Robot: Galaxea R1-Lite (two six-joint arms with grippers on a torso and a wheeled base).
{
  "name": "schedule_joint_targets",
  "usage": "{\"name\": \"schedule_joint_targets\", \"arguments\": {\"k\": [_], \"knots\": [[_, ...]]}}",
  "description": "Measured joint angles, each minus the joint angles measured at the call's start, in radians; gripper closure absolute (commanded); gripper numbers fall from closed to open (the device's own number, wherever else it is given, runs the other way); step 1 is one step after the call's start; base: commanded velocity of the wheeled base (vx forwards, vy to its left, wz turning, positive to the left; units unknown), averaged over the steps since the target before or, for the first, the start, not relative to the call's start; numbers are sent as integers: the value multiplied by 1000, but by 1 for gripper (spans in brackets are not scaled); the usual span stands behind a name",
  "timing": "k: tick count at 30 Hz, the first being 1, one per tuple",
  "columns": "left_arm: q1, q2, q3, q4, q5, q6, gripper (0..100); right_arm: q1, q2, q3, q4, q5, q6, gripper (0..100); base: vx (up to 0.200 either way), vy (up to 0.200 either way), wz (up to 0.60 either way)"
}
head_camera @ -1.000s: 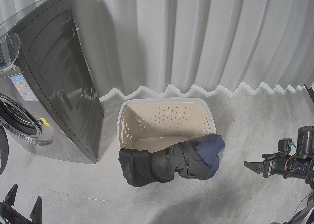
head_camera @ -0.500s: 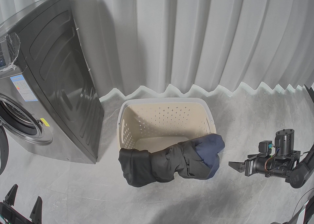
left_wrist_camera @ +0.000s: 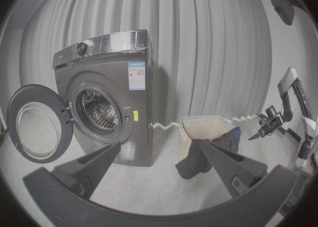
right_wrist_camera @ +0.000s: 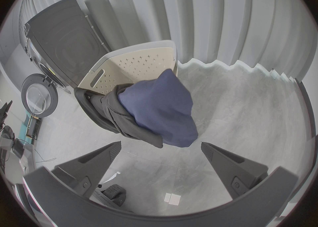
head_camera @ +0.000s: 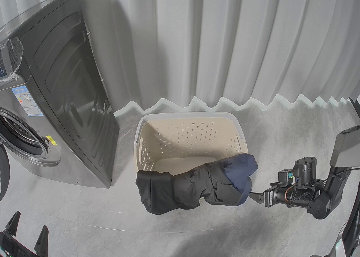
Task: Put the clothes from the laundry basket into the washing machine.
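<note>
Navy cloth (right_wrist_camera: 159,108) hangs just before the wide-open right end effector (right_wrist_camera: 160,146).

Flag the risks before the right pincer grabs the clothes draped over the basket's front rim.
1. The open right pincer sits at the blue garment's edge; a shallow pinch may slip off.
2. The blue garment overlaps the dark garment, so one could drag the other onto the floor.
3. Both hang over the laundry basket rim; pulling sideways might tip it.
</note>
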Motion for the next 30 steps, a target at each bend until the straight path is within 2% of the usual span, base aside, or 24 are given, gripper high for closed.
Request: {"name": "schedule_joint_targets", "arguments": {"k": [7, 12, 30], "knots": [[0, 0, 0, 0, 0, 0, 0, 20, 98, -49, -74, -1, -3, 0, 0, 0, 0], [0, 0, 0, 0, 0, 0, 0, 25, 171, -79, -152, -1, -29, 0, 0, 0, 0], [0, 0, 0, 0, -1, 0, 0, 43, 248, -187, -170, 10, -34, 0, 0, 0, 0]]}}
